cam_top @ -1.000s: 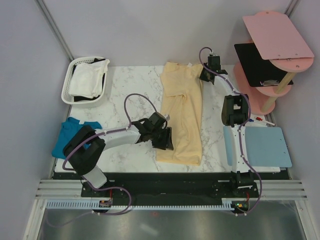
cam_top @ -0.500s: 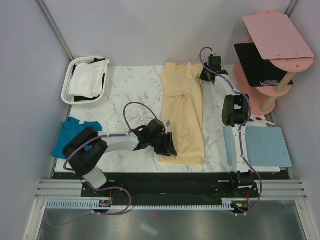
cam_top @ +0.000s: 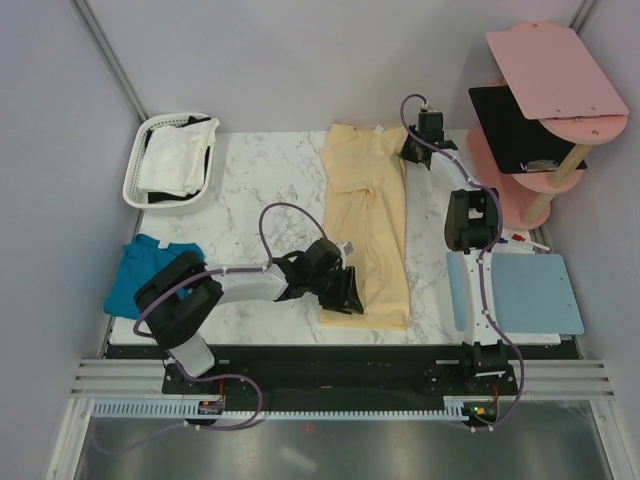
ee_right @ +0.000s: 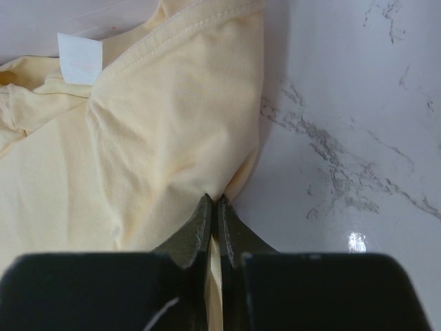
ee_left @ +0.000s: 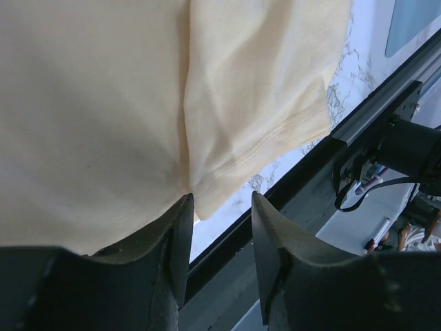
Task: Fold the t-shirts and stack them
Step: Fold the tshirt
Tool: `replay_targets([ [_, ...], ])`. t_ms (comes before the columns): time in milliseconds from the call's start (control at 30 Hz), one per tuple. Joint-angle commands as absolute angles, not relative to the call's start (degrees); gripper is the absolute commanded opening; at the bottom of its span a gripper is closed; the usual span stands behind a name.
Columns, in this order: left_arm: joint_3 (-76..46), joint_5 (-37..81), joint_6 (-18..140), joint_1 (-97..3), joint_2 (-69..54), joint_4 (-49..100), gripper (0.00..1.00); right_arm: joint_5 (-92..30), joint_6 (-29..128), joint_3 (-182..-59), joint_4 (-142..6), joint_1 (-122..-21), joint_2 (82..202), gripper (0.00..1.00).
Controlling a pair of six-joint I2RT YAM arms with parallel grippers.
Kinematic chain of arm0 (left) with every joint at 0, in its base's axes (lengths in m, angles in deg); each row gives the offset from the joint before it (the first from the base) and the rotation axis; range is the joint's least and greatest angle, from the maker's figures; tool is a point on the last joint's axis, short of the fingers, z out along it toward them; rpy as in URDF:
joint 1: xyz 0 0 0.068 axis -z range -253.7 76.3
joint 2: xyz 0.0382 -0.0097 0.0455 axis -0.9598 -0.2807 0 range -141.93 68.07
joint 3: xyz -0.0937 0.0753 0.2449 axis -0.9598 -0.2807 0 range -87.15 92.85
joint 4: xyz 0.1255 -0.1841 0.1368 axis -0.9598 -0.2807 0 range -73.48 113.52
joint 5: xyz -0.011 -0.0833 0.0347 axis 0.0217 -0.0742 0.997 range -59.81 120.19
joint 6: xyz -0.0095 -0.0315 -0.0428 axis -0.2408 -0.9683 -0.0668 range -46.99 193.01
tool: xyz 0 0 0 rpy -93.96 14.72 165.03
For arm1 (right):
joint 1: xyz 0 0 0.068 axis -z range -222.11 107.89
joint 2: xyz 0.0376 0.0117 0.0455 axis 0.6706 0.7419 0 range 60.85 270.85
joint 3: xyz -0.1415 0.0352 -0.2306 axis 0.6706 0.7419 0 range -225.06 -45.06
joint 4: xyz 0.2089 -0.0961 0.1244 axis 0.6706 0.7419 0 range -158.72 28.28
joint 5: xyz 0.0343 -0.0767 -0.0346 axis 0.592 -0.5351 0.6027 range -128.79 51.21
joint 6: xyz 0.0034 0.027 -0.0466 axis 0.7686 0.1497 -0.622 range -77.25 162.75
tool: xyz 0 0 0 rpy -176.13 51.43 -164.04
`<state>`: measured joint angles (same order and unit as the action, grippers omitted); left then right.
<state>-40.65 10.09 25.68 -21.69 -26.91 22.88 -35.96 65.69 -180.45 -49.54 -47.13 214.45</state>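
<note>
Cream t-shirt (cam_top: 366, 205), folded lengthwise, mid-table

Shows left arm (cam_top: 240, 283) and right arm (cam_top: 468, 218), both white links between bulky black joints. Trails a purple cable (cam_top: 264, 225) in loops along each. Ends in left gripper (ee_left: 220, 214) and right gripper (ee_right: 213, 207), with dark matte fingers (ee_left: 172, 262), wedge-shaped, narrowing to blunt tips. Stands on black bases (cam_top: 195, 375).
</note>
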Motion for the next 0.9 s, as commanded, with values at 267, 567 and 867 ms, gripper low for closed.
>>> replay_targets([
  [267, -38.4, 10.3, 23.9, -20.4, -29.8, 21.4, 0.02, -36.0, 66.2, -178.7, -48.2, -46.5, 215.1, 0.1],
  [567, -39.8, 13.3, 24.2, -20.4, -23.9, 17.6, 0.02, -35.5, 66.7, -178.0, -48.6, -46.3, 215.1, 0.09],
  [867, -42.4, 13.6, 23.4, -20.3, -20.3, 16.1, 0.02, -35.4, 67.3, -177.4, -48.9, -46.4, 215.1, 0.1],
])
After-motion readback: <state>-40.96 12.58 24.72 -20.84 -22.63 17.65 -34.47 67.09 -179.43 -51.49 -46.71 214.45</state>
